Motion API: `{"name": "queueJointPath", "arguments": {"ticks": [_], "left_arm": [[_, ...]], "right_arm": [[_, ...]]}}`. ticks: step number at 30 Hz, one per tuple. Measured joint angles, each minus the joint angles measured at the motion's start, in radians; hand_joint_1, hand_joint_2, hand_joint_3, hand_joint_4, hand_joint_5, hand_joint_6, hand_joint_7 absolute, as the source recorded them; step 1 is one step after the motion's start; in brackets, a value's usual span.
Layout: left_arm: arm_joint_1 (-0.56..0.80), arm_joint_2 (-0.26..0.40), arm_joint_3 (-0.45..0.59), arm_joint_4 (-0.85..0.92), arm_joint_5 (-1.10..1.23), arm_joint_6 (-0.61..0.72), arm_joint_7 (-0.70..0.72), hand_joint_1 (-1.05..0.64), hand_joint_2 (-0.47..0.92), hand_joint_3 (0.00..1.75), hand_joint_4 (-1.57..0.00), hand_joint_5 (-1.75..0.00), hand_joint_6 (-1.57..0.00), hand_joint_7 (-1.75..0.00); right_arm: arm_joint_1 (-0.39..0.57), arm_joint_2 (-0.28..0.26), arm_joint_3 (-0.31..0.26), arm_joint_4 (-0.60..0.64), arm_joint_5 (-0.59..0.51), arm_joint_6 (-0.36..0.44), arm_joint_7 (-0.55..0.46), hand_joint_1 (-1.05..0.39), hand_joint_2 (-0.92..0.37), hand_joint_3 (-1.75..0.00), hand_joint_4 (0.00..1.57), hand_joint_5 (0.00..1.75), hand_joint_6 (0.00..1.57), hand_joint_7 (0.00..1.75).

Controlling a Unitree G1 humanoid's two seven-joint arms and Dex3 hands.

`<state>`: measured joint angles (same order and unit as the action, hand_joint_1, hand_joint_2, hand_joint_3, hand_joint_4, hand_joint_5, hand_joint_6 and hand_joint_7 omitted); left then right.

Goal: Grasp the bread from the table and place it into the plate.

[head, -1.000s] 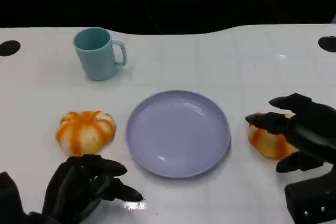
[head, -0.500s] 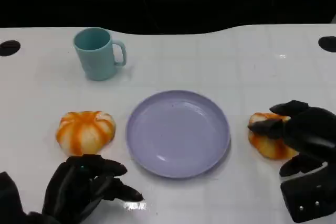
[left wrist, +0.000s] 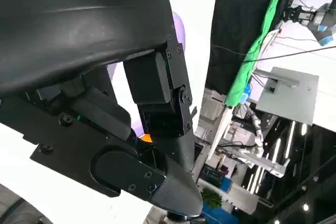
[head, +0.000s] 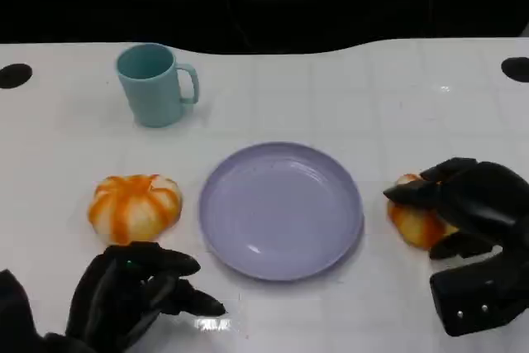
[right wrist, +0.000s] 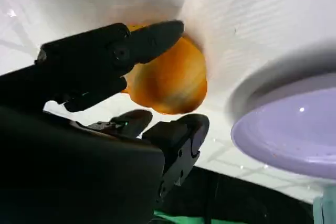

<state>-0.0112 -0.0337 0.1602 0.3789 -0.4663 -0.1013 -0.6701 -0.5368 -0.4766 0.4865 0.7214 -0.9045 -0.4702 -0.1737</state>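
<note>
My black left hand (head: 136, 291) hovers over the white worktop (head: 331, 97), fingers curled on nothing, just before one orange-striped bread roll (head: 134, 207). Right of the round lilac plate (head: 281, 208), my right hand (head: 463, 204) closes in on another orange bread roll (head: 411, 222).

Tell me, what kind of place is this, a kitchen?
More likely a robot lab or test room: a plain white table with toy-like bread and a plate, plus a green curtain, cables and metal stands behind.

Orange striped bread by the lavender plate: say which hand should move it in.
Right. The right hand is already open around the orange-and-white bread roll beside the lavender plate. The left hand hovers empty short of the other striped roll.
</note>
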Motion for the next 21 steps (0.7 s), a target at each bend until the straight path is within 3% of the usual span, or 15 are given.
{"name": "queueJointPath", "arguments": {"ticks": [1,3,4,5,10,11,12,13,14,16,21], "left_arm": [[0.001,0.0,0.0,-0.001,0.0,0.001,0.0,-0.99,0.78,0.0,-1.57,-0.22,-1.57,-0.01],[0.005,0.0,0.0,-0.003,-0.001,0.003,0.0,-0.99,0.78,0.0,-1.57,-0.22,-1.57,-0.01],[0.007,0.0,0.0,-0.004,-0.001,0.003,0.0,-0.99,0.78,0.0,-1.57,-0.22,-1.57,-0.01],[0.009,-0.001,0.0,-0.006,-0.001,0.003,0.001,-0.99,0.78,0.0,-1.57,-0.22,-1.57,-0.01],[0.019,-0.001,0.0,-0.016,-0.001,0.006,0.005,-0.99,0.78,0.0,-1.57,-0.23,-1.57,-0.01],[0.019,-0.001,0.0,-0.017,-0.001,0.006,0.005,-1.0,0.78,0.0,-1.57,-0.23,-1.57,-0.01],[0.019,-0.001,-0.001,-0.018,-0.001,0.006,0.005,-1.0,0.79,0.0,-1.57,-0.24,-1.57,-0.01],[0.019,-0.001,-0.001,-0.019,-0.001,0.006,0.005,-1.0,0.79,0.0,-1.57,-0.24,-1.57,-0.01],[0.019,-0.001,-0.001,-0.019,-0.001,0.006,0.006,-1.0,0.79,0.0,-1.57,-0.24,-1.57,-0.01],[0.019,-0.001,-0.001,-0.019,-0.001,0.006,0.008,-0.99,0.79,0.01,-1.57,-0.24,-1.57,-0.01],[0.02,-0.001,-0.002,-0.02,-0.001,0.006,0.009,-1.0,0.79,0.0,-1.57,-0.23,-1.57,0.0]], "right_arm": [[-0.009,0.004,0.003,0.016,-0.002,-0.005,-0.021,-0.11,-0.84,0.0,0.99,0.27,0.86,0.08],[-0.032,0.008,0.014,0.053,-0.01,-0.019,-0.081,-0.08,-0.83,0.0,0.97,0.62,0.97,0.04],[-0.044,0.009,0.02,0.071,-0.013,-0.027,-0.112,-0.03,-0.8,0.0,0.94,0.97,1.06,0.04],[-0.056,0.01,0.027,0.088,-0.017,-0.038,-0.145,-0.01,-0.79,0.0,0.93,1.11,1.11,0.05],[-0.095,0.015,0.062,0.185,-0.049,-0.103,-0.355,-0.01,-0.79,-0.02,0.97,1.59,1.4,0.12],[-0.101,0.015,0.072,0.197,-0.054,-0.111,-0.382,-0.01,-0.81,-0.07,0.96,1.68,1.24,0.63],[-0.104,0.015,0.077,0.206,-0.057,-0.116,-0.395,-0.01,-0.8,-0.11,0.96,1.71,1.07,1.01],[-0.108,0.016,0.08,0.214,-0.059,-0.12,-0.402,0.0,-0.78,-0.17,0.96,1.73,0.93,1.34],[-0.113,0.016,0.082,0.222,-0.058,-0.121,-0.404,0.01,-0.66,-0.42,0.97,1.74,0.83,1.57],[-0.12,0.016,0.082,0.23,-0.057,-0.122,-0.409,0.01,-0.46,-0.79,0.95,1.74,0.76,1.68],[-0.125,0.018,0.083,0.236,-0.057,-0.126,-0.457,0.05,-0.29,-1.02,0.97,1.75,0.83,1.62]]}}
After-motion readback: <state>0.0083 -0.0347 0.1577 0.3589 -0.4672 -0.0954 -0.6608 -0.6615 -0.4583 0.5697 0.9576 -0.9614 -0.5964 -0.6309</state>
